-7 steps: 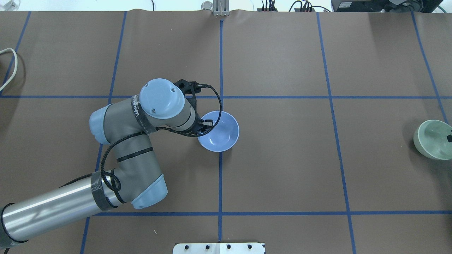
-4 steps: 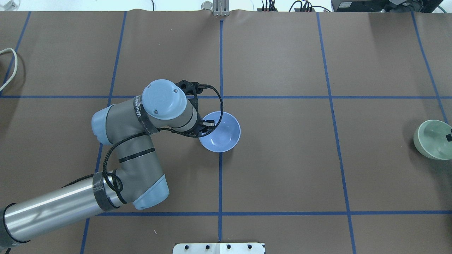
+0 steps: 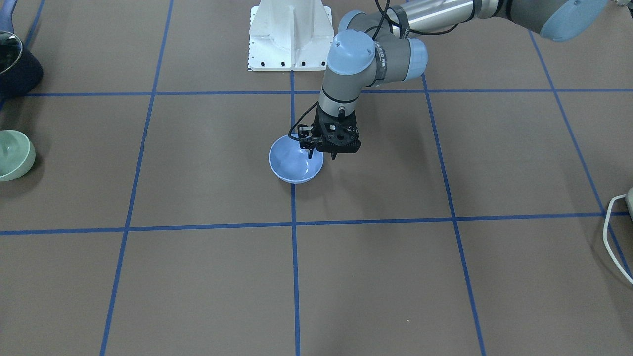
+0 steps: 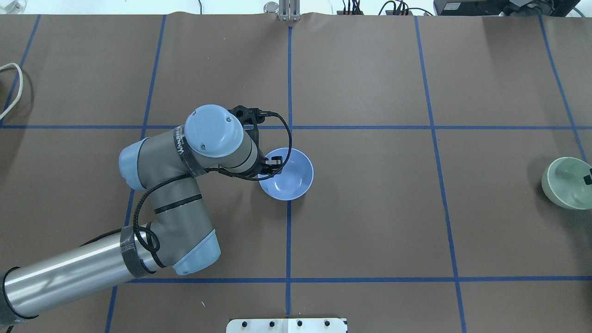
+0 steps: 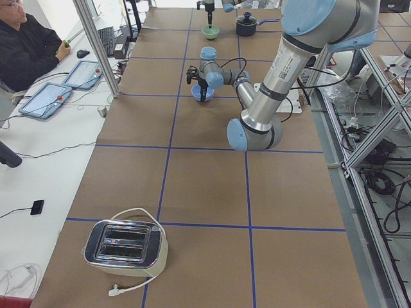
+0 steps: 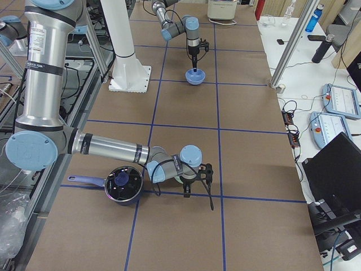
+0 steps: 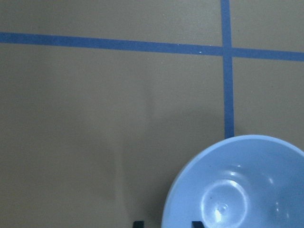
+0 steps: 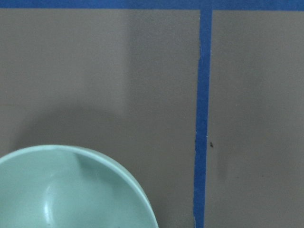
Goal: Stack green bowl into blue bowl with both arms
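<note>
Bowls apart: blue bowl (image 4: 286,174), green bowl (image 4: 566,182).

The blue bowl (image 4: 286,174), glossy periwinkle, sits upright on the table's centre tape line (image 4: 288,240), the left gripper (image 3: 321,153) straddling its rim. The green bowl (image 4: 567,182), pale mint, sits upright well apart from it, at the table's right edge.

A black strap (image 4: 181,147) wrapped round the left arm's wrist joint bears white lettering. The overhead view shows only a run of capitals, roughly "WANEED", too small and curved to read with certainty. The front-facing view shows the same strap (image 3: 380,49), its letters illegible there. No other text, label or number can be read.
</note>
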### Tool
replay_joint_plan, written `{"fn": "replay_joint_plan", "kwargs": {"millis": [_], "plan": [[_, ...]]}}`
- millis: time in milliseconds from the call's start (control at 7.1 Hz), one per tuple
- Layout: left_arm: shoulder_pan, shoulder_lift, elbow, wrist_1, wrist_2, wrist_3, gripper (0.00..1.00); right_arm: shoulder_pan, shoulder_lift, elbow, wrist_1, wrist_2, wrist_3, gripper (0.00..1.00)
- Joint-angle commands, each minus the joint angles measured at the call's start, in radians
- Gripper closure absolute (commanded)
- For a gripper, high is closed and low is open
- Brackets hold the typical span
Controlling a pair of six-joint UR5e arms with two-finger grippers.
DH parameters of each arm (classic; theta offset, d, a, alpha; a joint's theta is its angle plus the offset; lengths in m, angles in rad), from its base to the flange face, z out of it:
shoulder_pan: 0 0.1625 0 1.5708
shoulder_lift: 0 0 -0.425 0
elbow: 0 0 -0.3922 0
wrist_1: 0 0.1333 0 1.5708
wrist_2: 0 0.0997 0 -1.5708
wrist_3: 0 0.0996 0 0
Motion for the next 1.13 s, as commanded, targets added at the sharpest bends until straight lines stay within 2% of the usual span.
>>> {"fn": "replay_joint_plan", "kwargs": {"millis": [0,282,423,563,845,986], "plan": [[-0.009,0.004,-0.031,0.003,-0.003,0.008,0.03,-0.003,0.006,0.0,0.0,0.0,0.016,0.32],[-0.024,0.056,-0.1,0.004,-0.012,0.011,0.03,-0.01,0.009,0.0,-0.002,0.002,0.018,0.71],[-0.064,0.099,-0.152,0.009,-0.072,0.039,0.03,-0.013,0.017,0.0,-0.003,0.005,0.025,0.99],[-0.131,0.154,-0.214,0.029,-0.156,0.115,0.03,-0.015,0.02,0.0,-0.002,0.029,0.062,1.0],[-0.242,0.239,-0.236,0.029,-0.241,0.289,0.03,-0.021,0.037,0.008,-0.002,0.032,0.104,1.0],[-0.285,0.314,-0.254,0.021,-0.246,0.404,0.03,-0.021,0.057,0.018,-0.002,0.06,0.105,1.0]]}}
